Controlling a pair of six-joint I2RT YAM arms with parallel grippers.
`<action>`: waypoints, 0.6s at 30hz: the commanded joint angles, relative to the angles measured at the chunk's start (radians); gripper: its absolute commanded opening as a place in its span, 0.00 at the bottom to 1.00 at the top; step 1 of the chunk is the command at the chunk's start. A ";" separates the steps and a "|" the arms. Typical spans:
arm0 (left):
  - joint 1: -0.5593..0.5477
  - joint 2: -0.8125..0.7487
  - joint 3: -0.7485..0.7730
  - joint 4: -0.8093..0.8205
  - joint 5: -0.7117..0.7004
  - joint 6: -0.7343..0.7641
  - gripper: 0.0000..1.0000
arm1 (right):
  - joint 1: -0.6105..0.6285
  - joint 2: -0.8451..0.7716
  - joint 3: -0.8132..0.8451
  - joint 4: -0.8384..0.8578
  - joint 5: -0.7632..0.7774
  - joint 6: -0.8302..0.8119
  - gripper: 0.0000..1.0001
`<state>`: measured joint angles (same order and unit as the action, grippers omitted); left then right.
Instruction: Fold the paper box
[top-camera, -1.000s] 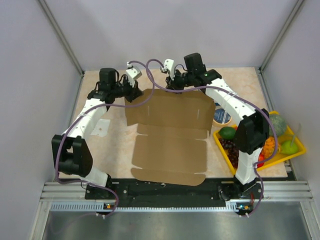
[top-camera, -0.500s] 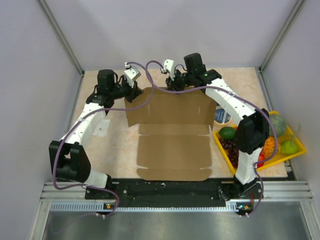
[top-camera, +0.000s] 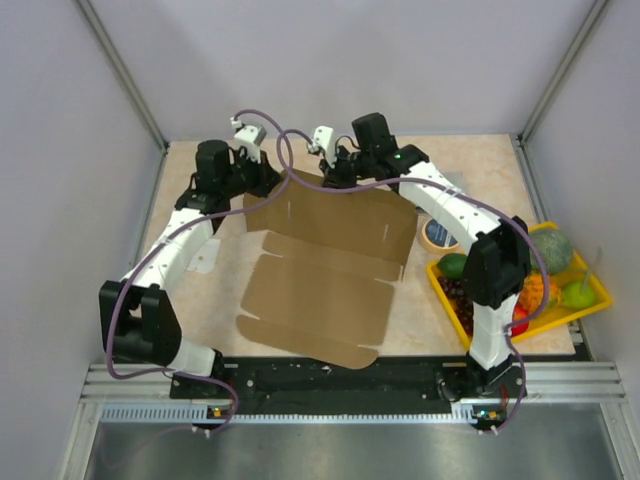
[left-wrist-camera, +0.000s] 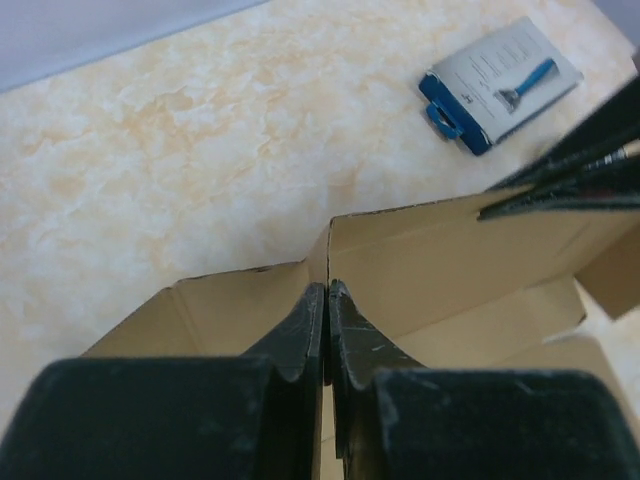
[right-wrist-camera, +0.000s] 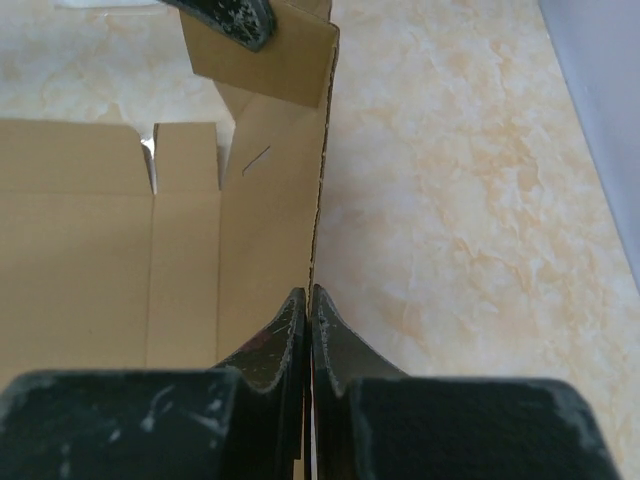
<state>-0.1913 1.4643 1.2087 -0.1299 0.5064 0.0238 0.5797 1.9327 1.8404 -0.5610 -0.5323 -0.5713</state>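
Observation:
The paper box (top-camera: 320, 290) is a large brown cardboard sheet lying on the table, with its far panel lifted upright. My left gripper (top-camera: 262, 182) is shut on that panel's left end, and in the left wrist view its tips (left-wrist-camera: 327, 292) pinch the cardboard (left-wrist-camera: 430, 260) at a crease. My right gripper (top-camera: 335, 176) is shut on the panel's top edge further right. In the right wrist view its tips (right-wrist-camera: 308, 296) clamp the thin edge of the sheet (right-wrist-camera: 100, 260), with the left gripper's fingers (right-wrist-camera: 225, 15) ahead on a folded flap.
A yellow tray (top-camera: 446, 298) of fruit stands at the right edge of the table. A round tin (top-camera: 440, 233) lies beside the box. A white packet (top-camera: 203, 255) lies under the left arm. A blue-and-white flat package (left-wrist-camera: 500, 85) lies beyond the box. Walls close in on three sides.
Both grippers have moved only slightly with the far panel. The sheet has turned, so its near end has swung left. The right gripper opened briefly and has shut again on the edge.

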 joint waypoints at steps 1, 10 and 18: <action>-0.014 -0.042 -0.098 0.303 -0.045 -0.393 0.08 | 0.058 -0.030 -0.056 0.128 0.086 0.083 0.00; -0.013 -0.035 -0.210 0.544 0.066 -0.712 0.42 | 0.060 -0.112 -0.168 0.207 0.026 0.091 0.00; -0.014 -0.006 -0.225 0.559 0.035 -0.910 0.49 | 0.065 -0.126 -0.196 0.242 0.017 0.097 0.00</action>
<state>-0.1940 1.4506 0.9848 0.3176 0.5137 -0.7380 0.6155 1.8614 1.6554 -0.3855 -0.4664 -0.4881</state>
